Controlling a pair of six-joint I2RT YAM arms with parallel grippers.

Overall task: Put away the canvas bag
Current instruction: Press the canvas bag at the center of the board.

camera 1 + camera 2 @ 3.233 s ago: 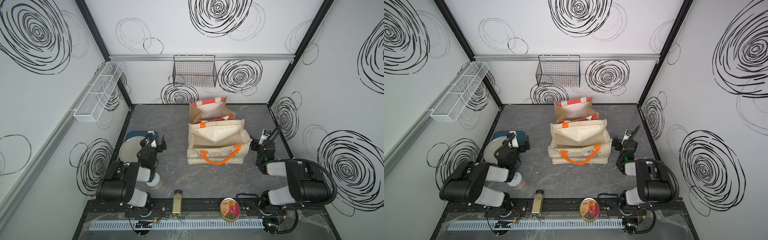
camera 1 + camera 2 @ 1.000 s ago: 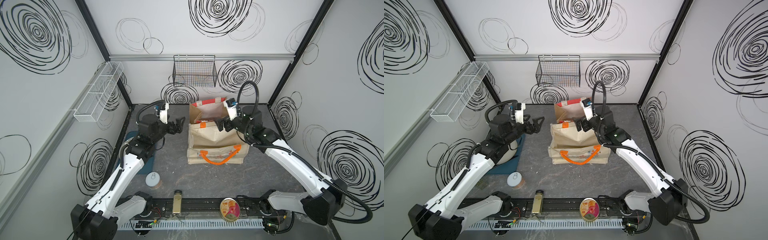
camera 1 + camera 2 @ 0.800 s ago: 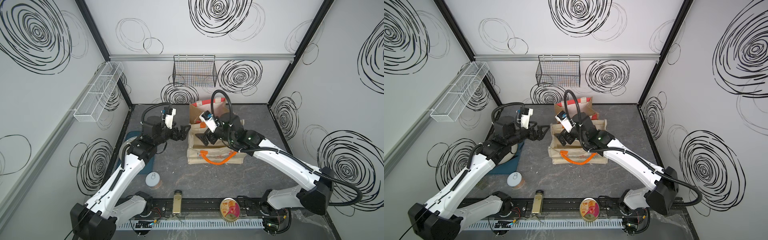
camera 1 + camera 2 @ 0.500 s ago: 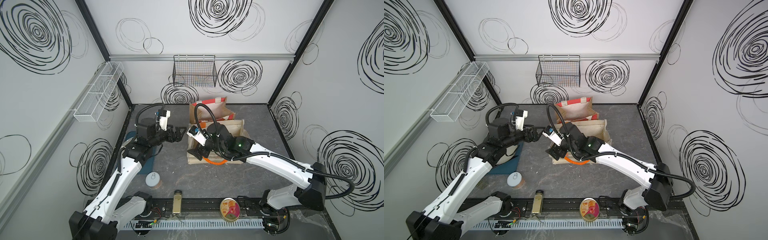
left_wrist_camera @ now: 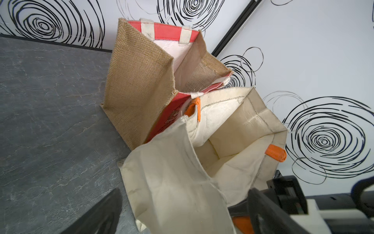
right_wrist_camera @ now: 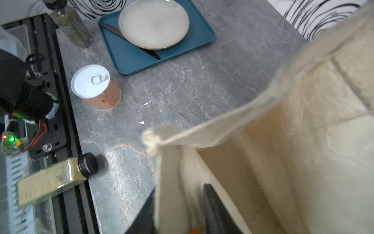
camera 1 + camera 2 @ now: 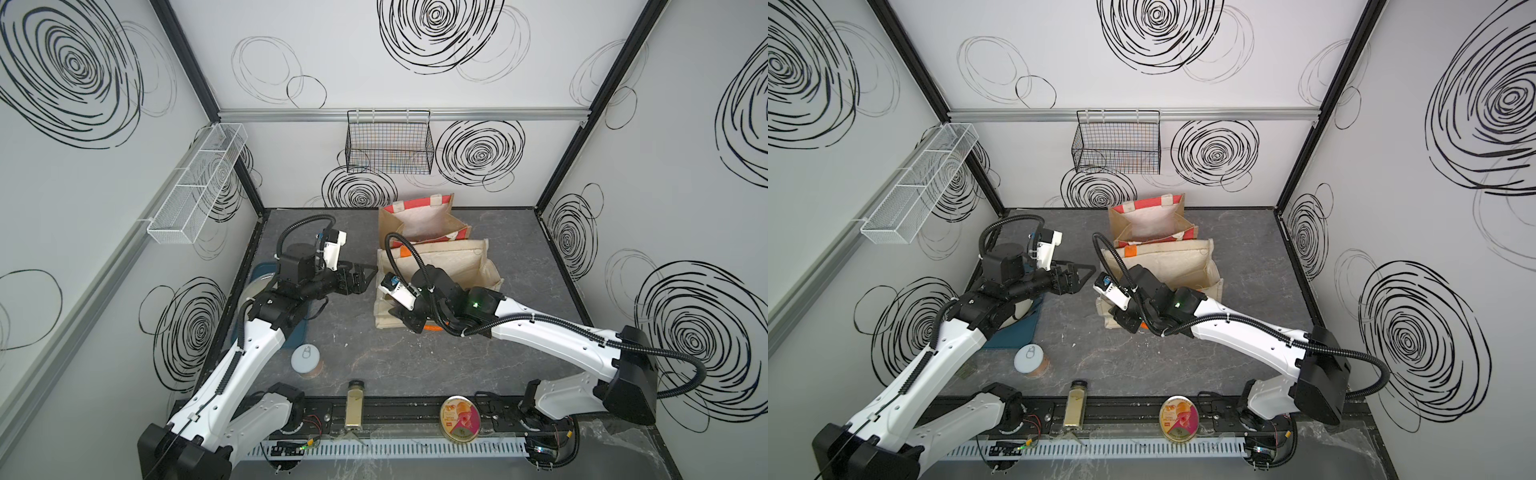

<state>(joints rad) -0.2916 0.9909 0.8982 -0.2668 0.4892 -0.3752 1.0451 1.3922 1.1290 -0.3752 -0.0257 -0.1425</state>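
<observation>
- We see the right claw [image 6: 180, 194] clamped on the canvas bag [image 7: 449, 266] at its near-left wall.
- The left claw [image 7: 365, 277] gapes apart, just left of it.
- The bag stands upright on the worktop [image 7: 374, 361], against a jute bag [image 7: 419, 220] on its far side.

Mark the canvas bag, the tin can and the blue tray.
canvas bag [image 7: 453, 264], in a top view, on its inner wall.
tin can [image 6: 91, 81], right wrist view, on its lid.
blue tray [image 6: 129, 58], right wrist view, on its bare floor.
</observation>
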